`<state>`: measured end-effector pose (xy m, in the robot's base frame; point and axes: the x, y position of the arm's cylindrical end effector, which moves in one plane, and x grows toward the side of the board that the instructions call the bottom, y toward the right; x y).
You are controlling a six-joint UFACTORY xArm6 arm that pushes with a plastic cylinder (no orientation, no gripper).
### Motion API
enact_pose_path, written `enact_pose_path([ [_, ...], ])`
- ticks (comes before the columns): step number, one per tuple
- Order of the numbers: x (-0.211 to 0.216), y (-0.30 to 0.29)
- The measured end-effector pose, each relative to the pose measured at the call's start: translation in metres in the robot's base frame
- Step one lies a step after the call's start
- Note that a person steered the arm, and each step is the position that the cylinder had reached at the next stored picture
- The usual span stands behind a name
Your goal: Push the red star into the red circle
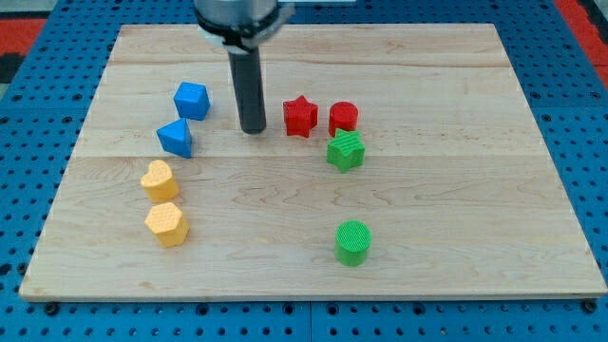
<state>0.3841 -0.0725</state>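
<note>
Dark rod is hanging straight down from a housing that is being cropped by the view's top edge, so the arm above it cannot be made out. My tip (253, 130) is resting on the pale wooden worktop (456, 190), just to the view's left of the red star (300, 116), with a narrow gap showing between them; no contact visible. No hand is fitted, only the rod, so open or closed does not apply. Red star is sitting just left of the red circle (343, 118), the two near but apart. Green star (346, 151) is lying directly below the red circle, nearly touching it; whether they meet cannot be told. Green cylinder (352, 242) is standing well apart toward the view's bottom. To the tip's left, a blue cube-like block (191, 100) and a blue triangular block (176, 138) are sitting near each other. Two yellow blocks, a heart-like one (159, 179) and a hexagonal one (167, 224), are lying lower left, nearly touching.
</note>
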Motion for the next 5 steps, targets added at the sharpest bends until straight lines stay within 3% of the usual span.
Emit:
enact_pose_path([
  [2, 0.011, 0.141],
  [3, 0.029, 0.069],
  [4, 0.127, 0.081],
  [5, 0.127, 0.031],
])
